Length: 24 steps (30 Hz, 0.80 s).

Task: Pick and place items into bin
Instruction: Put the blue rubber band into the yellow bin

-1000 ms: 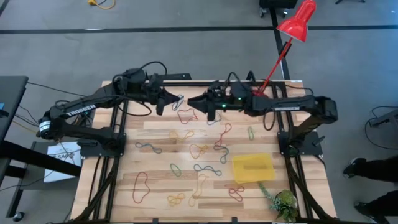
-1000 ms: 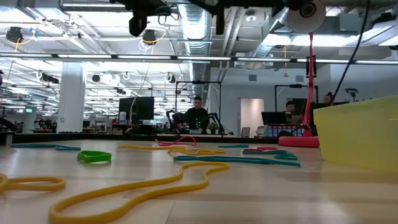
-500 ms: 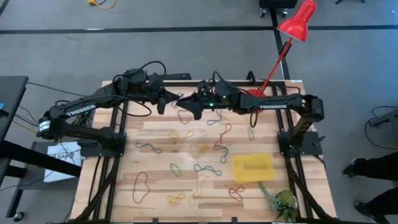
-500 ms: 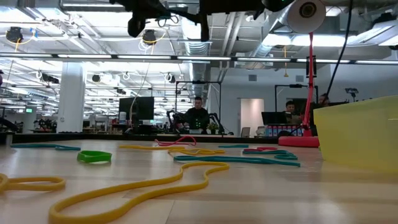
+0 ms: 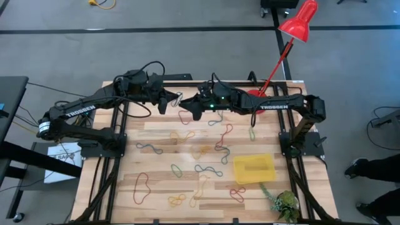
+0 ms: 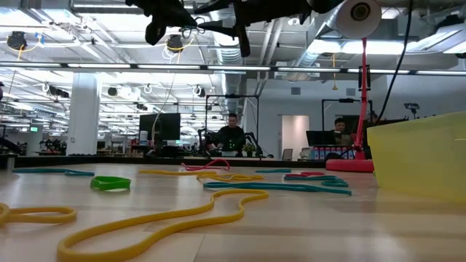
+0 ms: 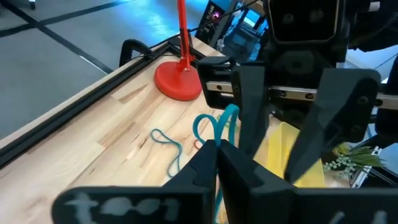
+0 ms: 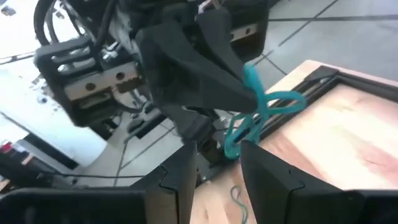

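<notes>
Pale wood table [image 5: 162,187], seemingly translucent plastic bin [image 5: 254,169]

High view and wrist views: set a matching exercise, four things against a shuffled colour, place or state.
Things:
1. left gripper
2. right gripper
3. bin
4. lamp base

States:
a. part open, fingertips just off the teal band
b. red, round
c. shut on the teal band
d. yellow, beside the plant

Pairs: 1-c, 2-a, 3-d, 4-b

Two dark arms, looped black cables, white lettering, perhaps TROSSEN, on both.
</notes>
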Motion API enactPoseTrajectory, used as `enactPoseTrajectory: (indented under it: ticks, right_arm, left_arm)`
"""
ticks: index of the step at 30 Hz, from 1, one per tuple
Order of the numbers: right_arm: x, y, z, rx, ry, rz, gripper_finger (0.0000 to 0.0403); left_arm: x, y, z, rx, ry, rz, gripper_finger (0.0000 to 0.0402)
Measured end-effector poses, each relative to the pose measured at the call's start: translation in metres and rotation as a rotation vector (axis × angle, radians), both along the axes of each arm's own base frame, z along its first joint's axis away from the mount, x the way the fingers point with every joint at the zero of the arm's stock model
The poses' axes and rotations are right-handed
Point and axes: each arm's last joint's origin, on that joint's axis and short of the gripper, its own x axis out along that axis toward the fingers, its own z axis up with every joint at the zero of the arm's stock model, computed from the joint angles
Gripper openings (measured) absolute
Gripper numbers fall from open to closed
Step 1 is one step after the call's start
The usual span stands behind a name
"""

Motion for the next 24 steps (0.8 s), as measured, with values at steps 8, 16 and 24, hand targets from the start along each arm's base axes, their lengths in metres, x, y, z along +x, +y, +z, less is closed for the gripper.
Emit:
enactPoseTrajectory:
  ticks: [8, 16, 24]
  right_arm:
    - [-0.0009, -0.0064, 0.0006, -0.003, -0.006, -0.027, 0.0118]
    - [-0.0016, -0.0104, 0.0006, -0.005, -0.006, -0.055, 0.0118]
    - [-0.0017, -0.0102, 0.0008, -0.007, -0.006, -0.050, 0.0118]
  left_arm:
    - [0.0001, -0.0004, 0.0001, -0.002, -0.003, -0.013, 0.0000]
    - [0.0026, -0.0052, 0.0016, -0.009, -0.023, -0.069, 0.0000]
    - [0.0039, -0.0092, 0.0015, -0.018, -0.025, -0.111, 0.0000]
